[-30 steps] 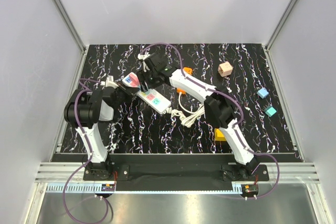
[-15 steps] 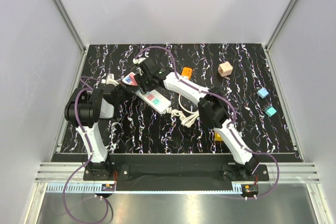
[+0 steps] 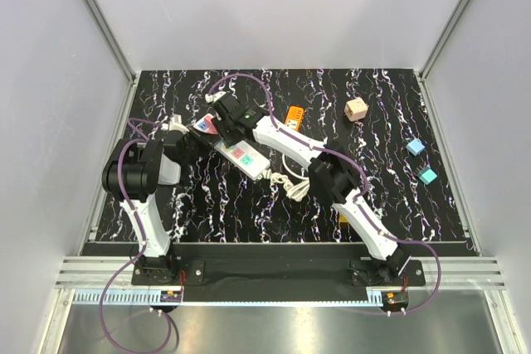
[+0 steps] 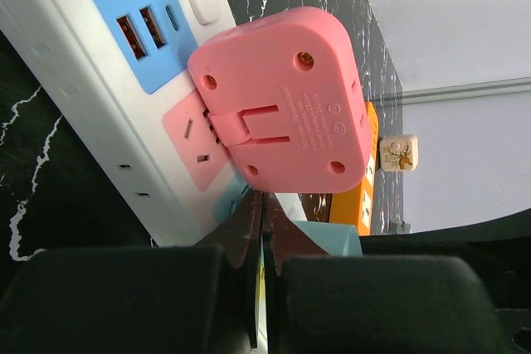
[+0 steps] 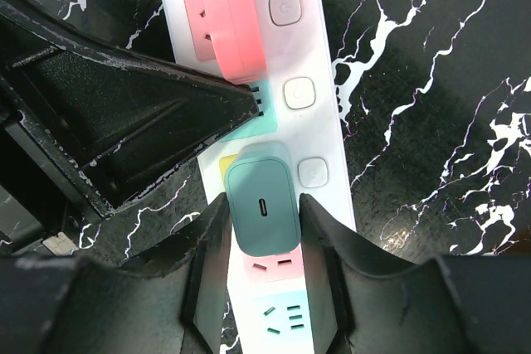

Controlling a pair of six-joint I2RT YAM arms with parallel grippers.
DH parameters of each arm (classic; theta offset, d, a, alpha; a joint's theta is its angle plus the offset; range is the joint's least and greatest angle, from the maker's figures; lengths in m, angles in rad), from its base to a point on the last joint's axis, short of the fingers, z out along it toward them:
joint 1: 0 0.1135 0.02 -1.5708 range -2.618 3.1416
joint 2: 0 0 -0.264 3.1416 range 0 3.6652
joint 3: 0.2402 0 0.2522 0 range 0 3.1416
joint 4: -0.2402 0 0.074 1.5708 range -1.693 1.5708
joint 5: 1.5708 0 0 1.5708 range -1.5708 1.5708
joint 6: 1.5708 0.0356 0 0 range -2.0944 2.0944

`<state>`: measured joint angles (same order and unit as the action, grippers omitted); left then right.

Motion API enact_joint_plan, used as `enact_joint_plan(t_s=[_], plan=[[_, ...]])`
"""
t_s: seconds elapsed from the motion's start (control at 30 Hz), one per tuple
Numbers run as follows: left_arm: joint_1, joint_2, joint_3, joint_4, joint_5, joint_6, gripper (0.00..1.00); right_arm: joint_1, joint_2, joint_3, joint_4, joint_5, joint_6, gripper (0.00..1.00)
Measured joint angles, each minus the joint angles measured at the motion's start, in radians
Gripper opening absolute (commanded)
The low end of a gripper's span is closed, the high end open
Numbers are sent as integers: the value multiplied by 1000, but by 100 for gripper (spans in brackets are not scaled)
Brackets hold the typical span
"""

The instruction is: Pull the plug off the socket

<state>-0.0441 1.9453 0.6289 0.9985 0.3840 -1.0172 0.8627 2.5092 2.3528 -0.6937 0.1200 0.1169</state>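
The socket, a long white power strip with coloured outlets, lies left of centre on the black marbled table. In the right wrist view a teal plug stands in the socket, and my right gripper has a finger against each of its sides. A pink adapter sits two outlets further along. My left gripper is shut with nothing between its tips, which rest on the socket just under the pink adapter. From above, both grippers meet over the strip's far end.
The strip's white cord is coiled by its near end. A shorter orange power strip lies behind the right arm. A wooden cube, a blue cube and a teal cube are on the right.
My right gripper has slid left along the strip onto the teal plug, and its jaws have narrowed against the plug's sides. The left arm has stayed put.
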Motion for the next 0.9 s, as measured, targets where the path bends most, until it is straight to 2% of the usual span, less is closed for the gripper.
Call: enact_joint_plan(t_s=[0.33, 0.53, 0.57, 0.7, 0.73, 0.9], plan=[[-2, -7, -1, -11, -6, 2, 0, 5, 15, 11, -7, 16, 2, 46], [-2, -8, -1, -11, -6, 2, 0, 6, 30, 25, -13, 23, 3, 42], [-2, -8, -1, -12, -6, 3, 0, 6, 31, 27, -16, 23, 2, 29], [-8, -26, 1, -50, -12, 14, 0, 8, 37, 44, -35, 26, -2, 3], [-10, -32, 5, -67, -16, 18, 0, 10, 39, 47, -37, 30, 0, 0], [-13, -43, 18, -110, -20, 30, 0, 16, 39, 50, -40, 48, 4, 0]])
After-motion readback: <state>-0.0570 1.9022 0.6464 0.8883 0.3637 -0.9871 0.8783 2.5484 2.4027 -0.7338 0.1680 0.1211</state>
